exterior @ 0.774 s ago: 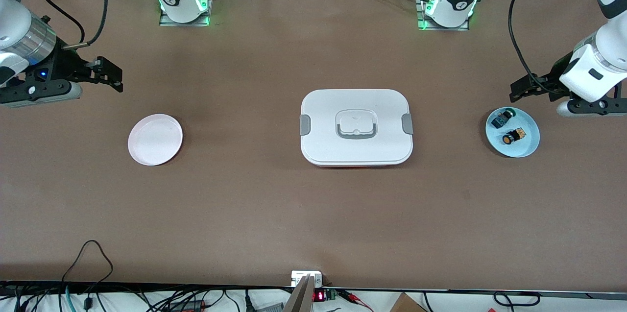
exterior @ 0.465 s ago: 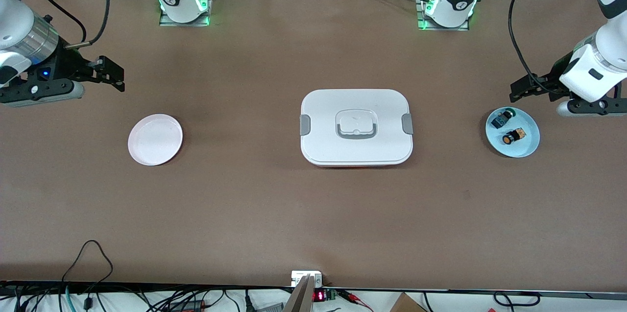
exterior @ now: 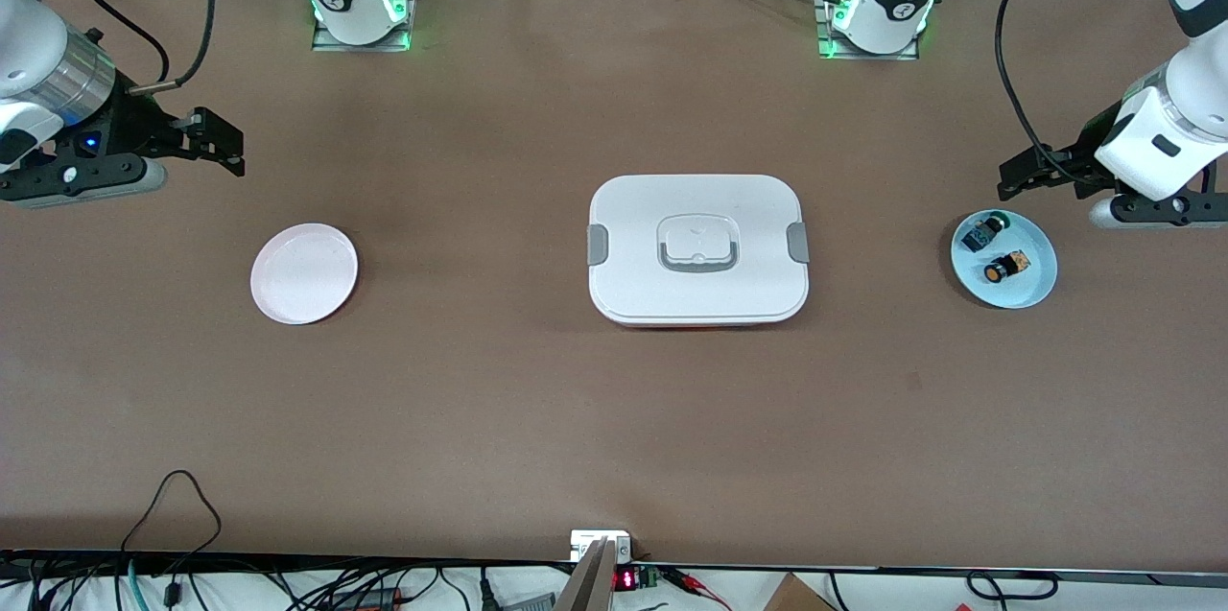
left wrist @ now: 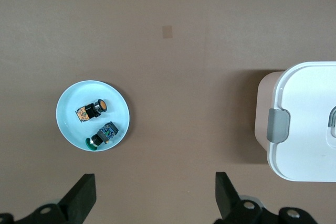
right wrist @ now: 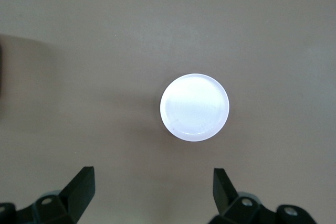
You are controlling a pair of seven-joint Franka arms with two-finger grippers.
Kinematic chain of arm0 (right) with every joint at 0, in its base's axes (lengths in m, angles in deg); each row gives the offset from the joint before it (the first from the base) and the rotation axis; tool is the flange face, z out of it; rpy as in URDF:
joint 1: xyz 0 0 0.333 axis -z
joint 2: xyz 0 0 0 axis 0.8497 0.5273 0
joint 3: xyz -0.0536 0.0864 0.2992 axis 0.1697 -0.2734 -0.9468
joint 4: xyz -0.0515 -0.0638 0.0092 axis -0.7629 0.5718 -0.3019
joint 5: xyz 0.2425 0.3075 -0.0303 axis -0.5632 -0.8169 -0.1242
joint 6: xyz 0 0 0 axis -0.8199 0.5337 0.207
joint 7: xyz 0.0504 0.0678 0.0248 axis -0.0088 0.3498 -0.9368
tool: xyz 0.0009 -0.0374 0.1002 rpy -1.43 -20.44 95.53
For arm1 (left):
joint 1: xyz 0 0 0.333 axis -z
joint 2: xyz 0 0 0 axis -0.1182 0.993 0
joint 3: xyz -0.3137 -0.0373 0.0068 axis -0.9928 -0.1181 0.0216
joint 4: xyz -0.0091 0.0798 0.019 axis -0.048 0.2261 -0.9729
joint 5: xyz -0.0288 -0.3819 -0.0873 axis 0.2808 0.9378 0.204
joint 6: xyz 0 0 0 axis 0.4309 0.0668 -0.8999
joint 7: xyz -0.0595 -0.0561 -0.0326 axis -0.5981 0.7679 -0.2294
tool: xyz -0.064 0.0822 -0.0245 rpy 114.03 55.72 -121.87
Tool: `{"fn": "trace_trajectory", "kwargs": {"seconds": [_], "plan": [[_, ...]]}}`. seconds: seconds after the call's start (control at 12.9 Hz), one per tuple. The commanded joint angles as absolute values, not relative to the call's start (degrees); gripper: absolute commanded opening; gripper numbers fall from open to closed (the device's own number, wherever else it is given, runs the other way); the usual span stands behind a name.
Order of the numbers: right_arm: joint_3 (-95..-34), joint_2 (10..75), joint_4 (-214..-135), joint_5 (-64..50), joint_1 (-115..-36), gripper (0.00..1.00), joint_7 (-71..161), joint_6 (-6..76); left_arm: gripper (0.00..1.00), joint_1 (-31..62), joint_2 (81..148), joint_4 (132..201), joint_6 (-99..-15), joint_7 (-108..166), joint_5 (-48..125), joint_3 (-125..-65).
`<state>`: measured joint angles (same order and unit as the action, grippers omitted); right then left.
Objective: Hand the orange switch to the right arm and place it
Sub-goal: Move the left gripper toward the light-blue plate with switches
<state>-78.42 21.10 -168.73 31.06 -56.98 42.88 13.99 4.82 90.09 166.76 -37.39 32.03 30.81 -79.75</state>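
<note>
Orange switch, untouched beside a green-capped switch on the pale blue plate; white plate bare; left gripper and right gripper high up, both wide and empty; only the front view shows both plates together.

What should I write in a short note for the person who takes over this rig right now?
Left gripper: open, empty, over the table beside the light blue plate.
Right gripper: open, empty, over the table near the white plate, which holds nothing.
Orange switch: lying on the light blue plate, next to the green-capped switch.
Done: nothing.
Left: left gripper picks the orange switch, hands it to the right gripper, which places it.
</note>
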Motion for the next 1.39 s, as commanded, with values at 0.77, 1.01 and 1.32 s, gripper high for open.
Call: {"fn": "trace_trajectory", "kwargs": {"seconds": [0.77,1.01,1.32], "plan": [[-79.38,20.79,-167.90,30.98,-56.24,1.00,42.39,13.07,1.00,1.28,97.18,167.27,-36.07,32.88,21.72,-79.24],[-79.47,20.79,-167.82,30.98,-56.33,1.00,42.39,13.07,1.00,-4.97,102.81,167.45,-37.74,33.68,21.81,-79.33],[-79.47,20.79,-167.82,30.90,-56.33,1.00,42.39,12.89,1.00,-9.20,109.58,167.97,-45.38,33.85,22.16,-79.42]]}}
